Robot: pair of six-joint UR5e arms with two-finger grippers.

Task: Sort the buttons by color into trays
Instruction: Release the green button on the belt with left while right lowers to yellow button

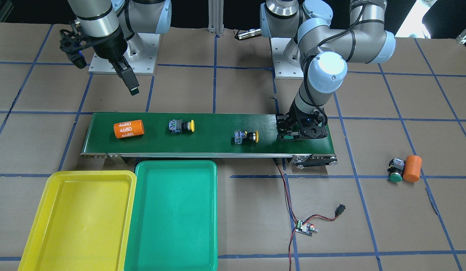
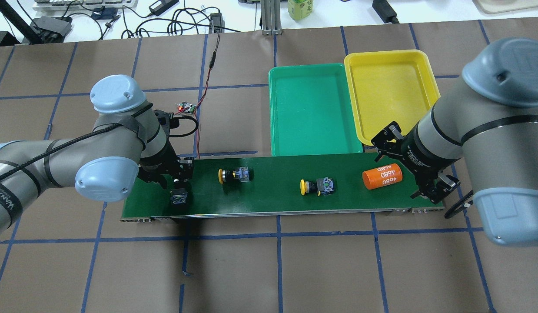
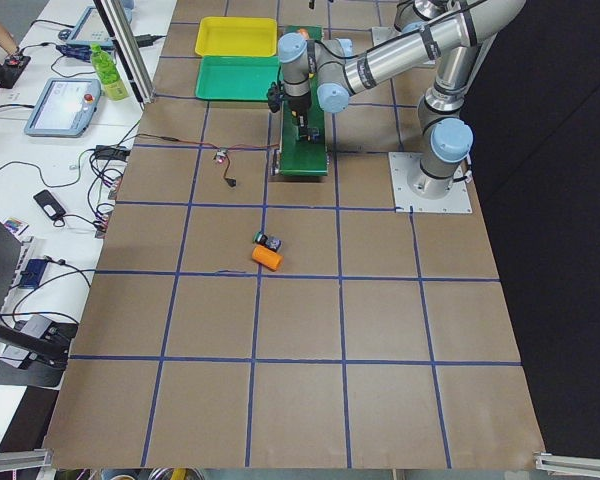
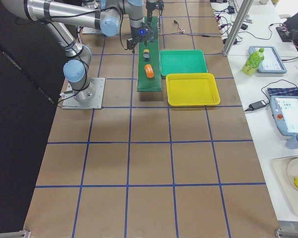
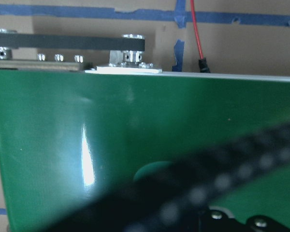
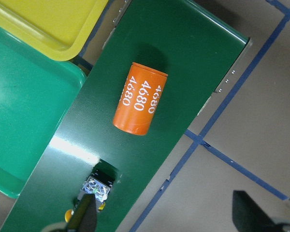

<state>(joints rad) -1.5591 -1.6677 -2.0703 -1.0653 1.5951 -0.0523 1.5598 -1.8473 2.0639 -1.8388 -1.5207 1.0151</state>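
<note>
The left pincer [image 1: 297, 132] is down on the conveyor belt [image 1: 218, 145], at the end farthest from the trays. Its fingers are at a green button [image 2: 179, 198] lying on its side, which has a blocky black-and-grey body and a round green cap. We cannot tell whether the fingers clamp it or merely stand beside it (the wrist view is mostly blur and belt). The left arm is sharply bent, its wrist aimed steeply down at that belt end.

Along the belt lie the nearer yellow button [image 1: 247, 137] and the farther yellow button [image 1: 182, 126]. They are well apart, both on their sides with their caps toward the left pincer's end. Near the belt's other end lies an orange cylinder printed 4680 [image 1: 128, 129]. The right pincer [image 1: 134, 89] hangs above that end with its fingers spread wide, holding nothing.

Just beside the belt's operator-side edge sits the green tray [image 1: 172, 226], and the yellow tray [image 1: 78, 226] touches its side toward the right pincer's end of the belt. On the counter [image 1: 406, 233], well past the left pincer's end of the belt, a second green button [image 1: 395, 171] lies just beside a plain orange cylinder [image 1: 412, 168]. A small circuit board [image 1: 304, 227] with red and black wires lies off the belt's operator-side edge.
</note>
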